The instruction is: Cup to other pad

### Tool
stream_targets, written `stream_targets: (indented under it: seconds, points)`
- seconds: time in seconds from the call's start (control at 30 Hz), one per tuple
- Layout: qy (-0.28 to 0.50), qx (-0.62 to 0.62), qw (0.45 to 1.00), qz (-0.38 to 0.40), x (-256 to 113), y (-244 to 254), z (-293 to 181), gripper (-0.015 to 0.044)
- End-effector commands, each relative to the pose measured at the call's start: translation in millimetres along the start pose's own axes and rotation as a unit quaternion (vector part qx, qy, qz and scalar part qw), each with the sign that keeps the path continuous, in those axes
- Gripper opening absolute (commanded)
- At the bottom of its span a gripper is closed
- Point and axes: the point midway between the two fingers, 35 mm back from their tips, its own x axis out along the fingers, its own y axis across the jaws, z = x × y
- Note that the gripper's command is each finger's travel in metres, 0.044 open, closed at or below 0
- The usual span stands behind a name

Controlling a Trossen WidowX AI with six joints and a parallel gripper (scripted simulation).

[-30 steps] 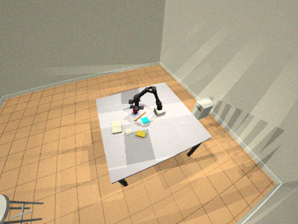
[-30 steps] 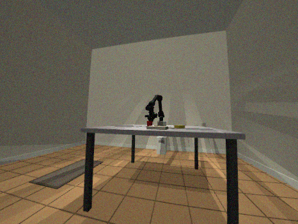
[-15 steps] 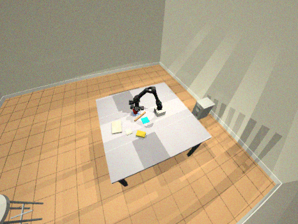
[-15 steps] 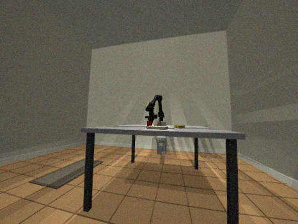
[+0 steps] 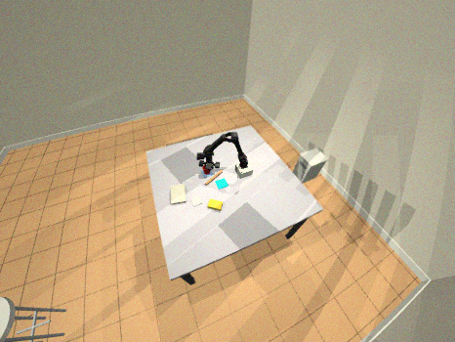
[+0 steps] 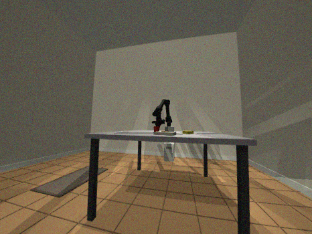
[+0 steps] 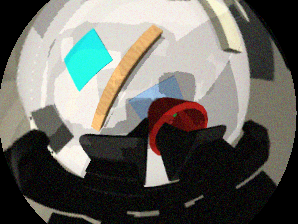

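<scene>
The red cup stands upright at the blue pad; whether its base touches the pad is hard to tell. A small green marble shows inside it; the rest of the inside is dark or hidden. My gripper is shut on the cup's near wall, one finger inside the rim and one outside. The cyan pad lies bare, across the wooden stick from the cup.
A wooden stick lies between the two pads. A cream book-like slab, a small pale square and a yellow block lie farther out on the table.
</scene>
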Motion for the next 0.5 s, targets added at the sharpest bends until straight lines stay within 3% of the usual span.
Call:
stream_targets:
  seconds: [0.0,0.47]
  points:
    - [-0.001,0.000,1.000,-0.002,-9.1,-1.7,0.2,0.0000]
    - [-0.003,0.002,1.000,0.001,-44.5,9.6,-3.7,0.0000]
